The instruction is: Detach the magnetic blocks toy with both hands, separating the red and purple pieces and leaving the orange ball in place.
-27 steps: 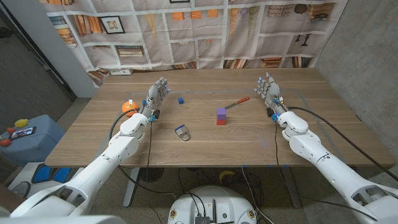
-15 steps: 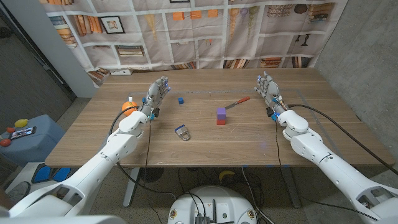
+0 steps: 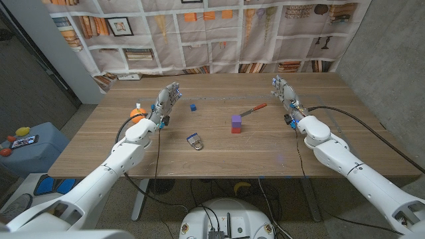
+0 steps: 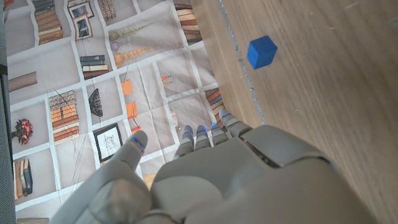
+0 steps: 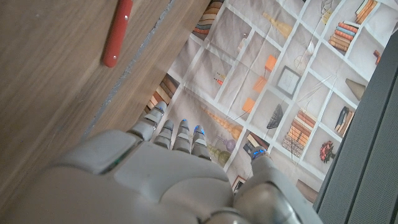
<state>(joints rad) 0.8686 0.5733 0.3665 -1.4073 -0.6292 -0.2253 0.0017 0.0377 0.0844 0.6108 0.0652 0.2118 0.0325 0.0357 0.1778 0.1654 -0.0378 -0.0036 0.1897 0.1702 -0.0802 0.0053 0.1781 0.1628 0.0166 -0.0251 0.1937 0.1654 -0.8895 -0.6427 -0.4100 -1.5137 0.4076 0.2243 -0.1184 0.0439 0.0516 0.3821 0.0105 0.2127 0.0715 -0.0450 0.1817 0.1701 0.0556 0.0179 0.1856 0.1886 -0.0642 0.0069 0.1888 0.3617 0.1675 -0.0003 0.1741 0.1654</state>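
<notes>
The block toy stands mid-table, a purple cube stacked on a red cube. An orange ball lies at the table's left, partly behind my left hand. That hand is open, fingers stretched out together, holding nothing, well left of the toy. My right hand is open too, fingers extended, to the right of the toy and apart from it. The left wrist view shows my left hand empty; the right wrist view shows my right hand empty.
A small blue cube lies to the right of my left hand. A red-handled tool lies between the toy and my right hand. A metal padlock-like object sits near the table's front. A bookshelf-print curtain hangs behind.
My right hand has shifted slightly to the left and up. The left hand and the toy have stayed put.
</notes>
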